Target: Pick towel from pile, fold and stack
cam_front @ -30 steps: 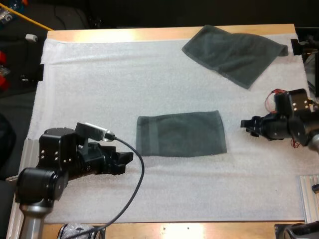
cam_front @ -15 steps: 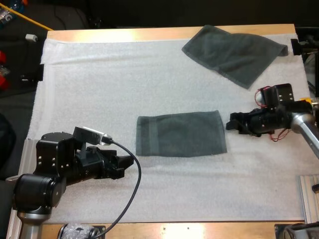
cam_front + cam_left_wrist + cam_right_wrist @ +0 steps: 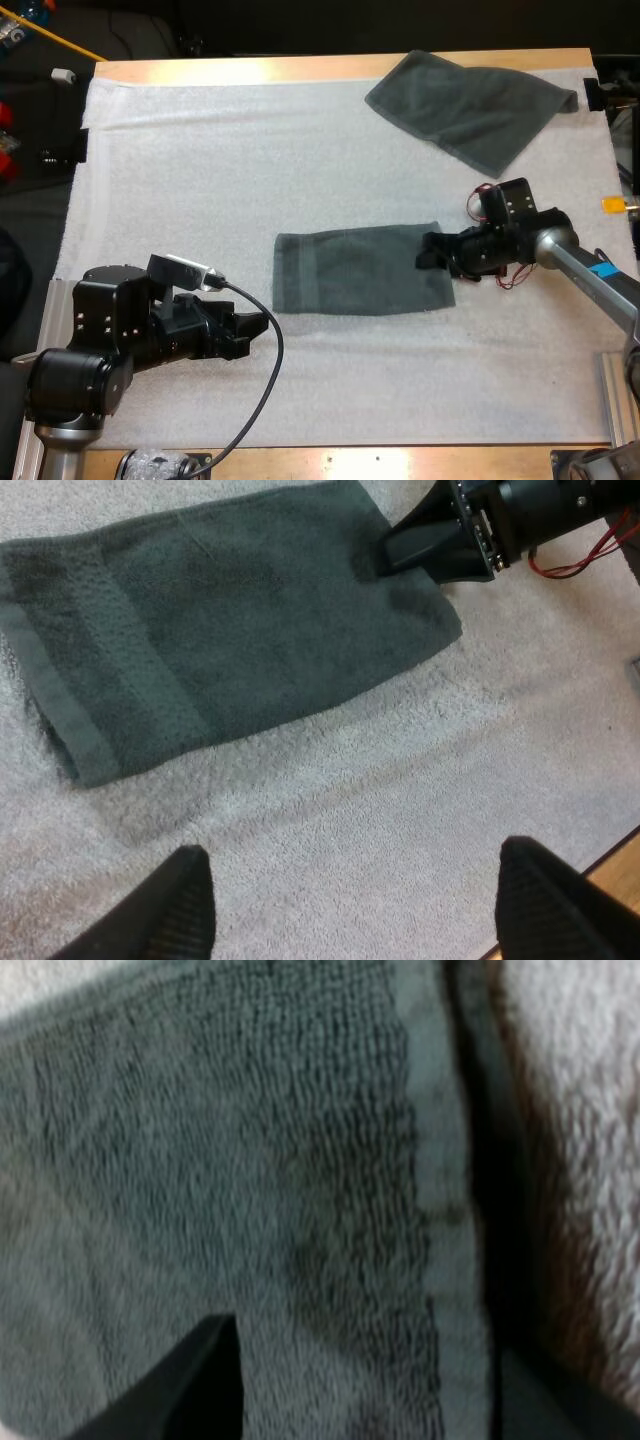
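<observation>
Two towels lie on the white mat (image 3: 200, 150): the half-folded towel (image 3: 360, 270), which I take as my landmark, and a second towel (image 3: 470, 100) spread loosely well beyond its far right corner. My right gripper (image 3: 430, 250) sits at the landmark's right edge, by the far right corner. In the right wrist view its fingers (image 3: 200, 1370) stand apart astride the hem and pinch nothing. My left gripper (image 3: 255, 325) hovers off the near left corner, apart from the cloth, also spread wide and empty. I judge the step in hand to be seizing the right edge for the next fold. To do it well, I should go low enough that one finger slides under the hem, catch both layers in one pinch, and close only once the hem is well between the fingers, or the top layer alone may peel away. Against the frame a second ago, the right gripper has travelled in from well right of the towel to its edge. The left gripper has barely shifted, and both towels lie as they did.
</observation>
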`<state>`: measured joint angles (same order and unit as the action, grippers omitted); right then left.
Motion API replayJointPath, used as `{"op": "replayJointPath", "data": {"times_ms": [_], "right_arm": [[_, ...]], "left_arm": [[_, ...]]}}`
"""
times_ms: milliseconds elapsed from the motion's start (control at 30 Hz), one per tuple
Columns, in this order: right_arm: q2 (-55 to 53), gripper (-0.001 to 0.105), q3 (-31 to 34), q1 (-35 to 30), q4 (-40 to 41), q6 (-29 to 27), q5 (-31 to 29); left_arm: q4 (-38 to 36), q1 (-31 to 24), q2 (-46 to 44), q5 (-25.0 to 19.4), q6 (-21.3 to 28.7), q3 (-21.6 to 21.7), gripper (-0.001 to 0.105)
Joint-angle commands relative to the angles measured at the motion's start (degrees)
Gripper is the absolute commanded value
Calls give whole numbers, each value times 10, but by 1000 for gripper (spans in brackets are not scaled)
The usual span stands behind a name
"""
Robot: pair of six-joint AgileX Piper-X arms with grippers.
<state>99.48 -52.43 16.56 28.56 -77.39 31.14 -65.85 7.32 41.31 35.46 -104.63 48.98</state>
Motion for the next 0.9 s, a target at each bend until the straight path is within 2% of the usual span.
{"op": "replayJointPath", "data": {"times_ms": [0, 167, 467, 533, 567, 700, 867], "right_arm": [[-1, 51, -1, 5, -7, 2, -21], [-1, 49, -1, 25, -8, 2, -24], [-1, 19, -1, 31, 6, 8, -49], [-5, 5, -1, 31, 11, 9, -48], [-7, 2, -1, 31, 14, 9, -48], [-36, 0, -1, 31, 32, 2, -73], [-82, 0, -1, 31, 98, -31, -173]], "left_arm": [[-1, 2, -3, 8, -5, 3, 59], [-1, 2, -3, 8, -5, 3, 59], [-1, 2, -3, 14, -8, 3, 59], [-1, 2, -3, 13, -8, 3, 59], [-1, 2, -3, 13, -8, 3, 59], [-1, 2, -3, 13, -8, 3, 59], [-1, 2, -3, 13, -8, 3, 59]]}}
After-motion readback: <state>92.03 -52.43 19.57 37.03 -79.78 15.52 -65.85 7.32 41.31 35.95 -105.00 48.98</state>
